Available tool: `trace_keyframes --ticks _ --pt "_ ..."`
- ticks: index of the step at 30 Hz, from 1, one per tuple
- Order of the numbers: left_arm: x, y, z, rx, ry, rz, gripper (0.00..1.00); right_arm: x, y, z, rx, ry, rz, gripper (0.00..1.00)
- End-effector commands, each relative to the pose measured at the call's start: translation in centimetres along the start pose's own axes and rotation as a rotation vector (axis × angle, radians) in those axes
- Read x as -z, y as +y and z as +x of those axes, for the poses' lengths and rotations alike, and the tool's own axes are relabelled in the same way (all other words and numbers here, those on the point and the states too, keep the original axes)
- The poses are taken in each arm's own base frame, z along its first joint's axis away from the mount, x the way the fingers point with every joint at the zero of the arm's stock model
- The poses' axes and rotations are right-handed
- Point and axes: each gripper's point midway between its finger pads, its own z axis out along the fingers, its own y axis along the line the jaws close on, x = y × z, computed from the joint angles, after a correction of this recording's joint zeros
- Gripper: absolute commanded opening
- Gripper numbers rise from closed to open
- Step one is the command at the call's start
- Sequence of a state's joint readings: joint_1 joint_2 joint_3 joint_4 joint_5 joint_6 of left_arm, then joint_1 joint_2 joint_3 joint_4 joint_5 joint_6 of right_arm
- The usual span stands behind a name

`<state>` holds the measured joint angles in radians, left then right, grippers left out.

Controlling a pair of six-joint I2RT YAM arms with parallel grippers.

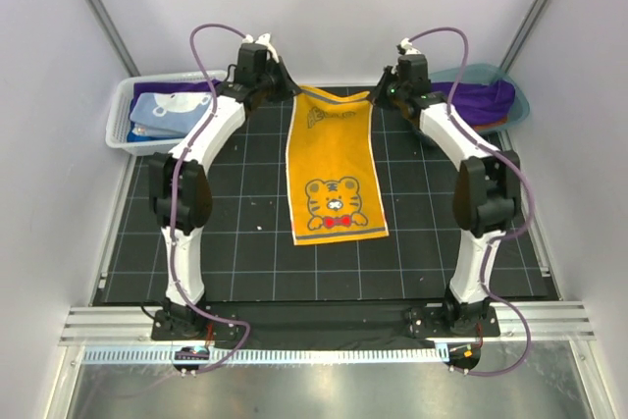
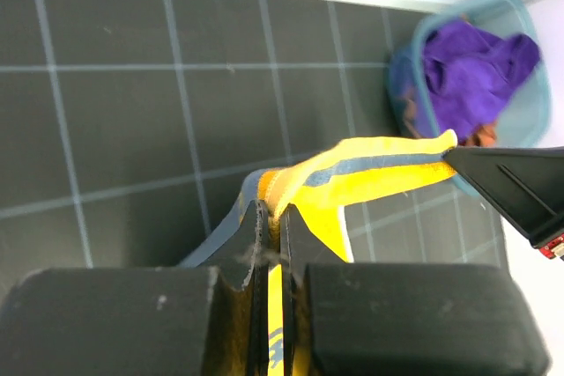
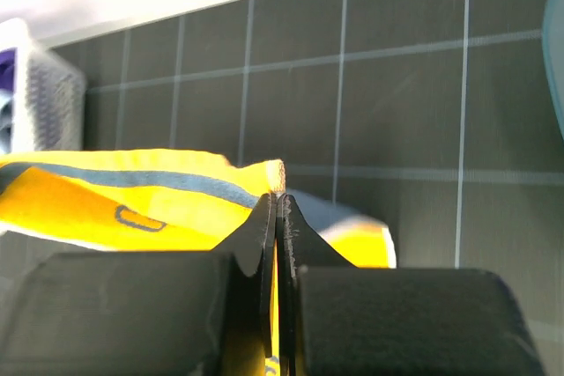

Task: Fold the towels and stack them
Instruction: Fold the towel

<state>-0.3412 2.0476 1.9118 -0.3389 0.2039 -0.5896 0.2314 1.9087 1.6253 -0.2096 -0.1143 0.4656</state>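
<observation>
A black mat point(image 1: 226, 233) with thin white lines in squares covers the bench point(image 1: 314, 390). Plain white walls point(image 1: 324, 7) stand close on three sides, like a small box. A shiny metal rail point(image 1: 98, 325) runs along the near edge, and both arms are fixed there.

The yellow-orange towel point(image 1: 336, 169) lies in the middle of the mat, long from the far side to the near side. It has a tiger picture near its near end and a grey-blue stripe across each short end. Its near part lies flat on the mat.

The left pincer point(image 2: 269, 217) is closed tight on the far left corner of this towel. The right pincer point(image 3: 276, 204) is closed tight on the far right corner. The far edge hangs between them, well above the mat.

A white mesh basket point(image 1: 120, 134) sits at the far left corner of the mat with a light blue towel point(image 1: 165, 111) inside. A teal tub point(image 1: 518, 103) sits at the far right corner with a purple towel point(image 1: 481, 97) bunched up in it.
</observation>
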Motion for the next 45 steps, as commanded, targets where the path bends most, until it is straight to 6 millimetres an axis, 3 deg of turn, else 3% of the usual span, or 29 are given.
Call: trace_keyframes --ticks 1,7,10,12,13,14,16,18,19,20,21,22,23,24,26,27,28,31,34,39,45 --pt "-0.4 -0.3 -3.9 -0.027 -0.076 0.072 0.0 -1.4 1.8 -5.3 0.035 -0.151 -0.049 0.01" --pt "-2.2 2.3 -1.7 -0.018 -0.025 0.051 0.0 -2.0 0.4 -4.6 0.043 -0.161 -0.01 0.01" --pt "-1.3 1.5 -1.5 -0.003 -0.034 0.078 0.0 -1.5 0.1 -4.1 0.038 -0.157 -0.016 0.01" --pt "-0.9 1.9 0.0 0.017 -0.014 0.071 0.0 -0.8 0.0 -3.4 0.029 -0.147 -0.018 0.01" --pt "0.2 1.1 -0.3 0.013 -0.031 0.083 0.0 -0.7 -0.5 -2.2 0.022 -0.122 -0.009 0.01" --pt "0.1 1.9 1.6 0.022 0.004 0.065 0.0 0.1 -0.4 -2.2 0.018 -0.13 -0.014 0.01" --pt "0.7 1.4 2.6 0.017 0.007 0.063 0.0 0.9 -0.5 -1.5 0.005 -0.129 -0.017 0.01" --pt "1.7 1.6 4.6 0.019 0.029 0.045 0.0 2.1 -1.1 0.0 -0.014 -0.124 -0.016 0.01" --pt "2.0 1.8 5.3 0.023 0.036 0.041 0.0 2.3 -2.2 2.2 -0.022 -0.089 0.003 0.01" --pt "3.1 1.1 5.1 0.017 0.021 0.051 0.0 2.8 -2.2 2.7 -0.03 -0.088 0.0 0.01" --pt "3.3 2.3 7.2 0.029 0.057 0.025 0.0 3.8 -2.1 2.6 -0.035 -0.101 -0.006 0.01" --pt "3.7 1.8 7.7 0.025 0.052 0.035 0.0 4.2 -3.0 4.7 -0.043 -0.068 0.005 0.01" --pt "4.7 1.2 7.7 0.02 0.04 0.046 0.0 4.6 -3.1 5.1 -0.057 -0.068 0.001 0.01" --pt "5.0 2.1 9.4 0.025 0.065 0.025 0.0 5.5 -2.6 5.2 -0.058 -0.077 -0.012 0.01" --pt "5.7 1.9 10.9 0.02 0.079 0.022 0.0 6.1 -3.5 7.5 -0.068 -0.047 0.0 0.01" --pt "6.3 1.4 11.1 0.019 0.076 0.032 0.0 6.5 -3.3 8.0 -0.069 -0.047 -0.001 0.01" --pt "6.5 2.1 12.8 0.024 0.106 0.019 0.0 7.3 -3.1 8.0 -0.068 -0.057 -0.006 0.01" --pt "7.6 1.9 15.1 0.011 0.123 0.015 0.0 8.7 -3.7 10.5 -0.075 -0.034 0.001 0.01" --pt "8.5 1.3 16.0 0.009 0.117 0.023 0.0 9.6 -3.9 12.0 -0.076 -0.017 0.002 0.01" --pt "9.4 1.5 18.0 0.001 0.131 0.004 0.0 11.4 -3.3 12.7 -0.07 -0.023 -0.011 0.01" --pt "10.6 1.6 17.5 -0.002 0.101 -0.004 0.0 12.7 -2.8 13.9 -0.046 -0.011 -0.009 0.01"
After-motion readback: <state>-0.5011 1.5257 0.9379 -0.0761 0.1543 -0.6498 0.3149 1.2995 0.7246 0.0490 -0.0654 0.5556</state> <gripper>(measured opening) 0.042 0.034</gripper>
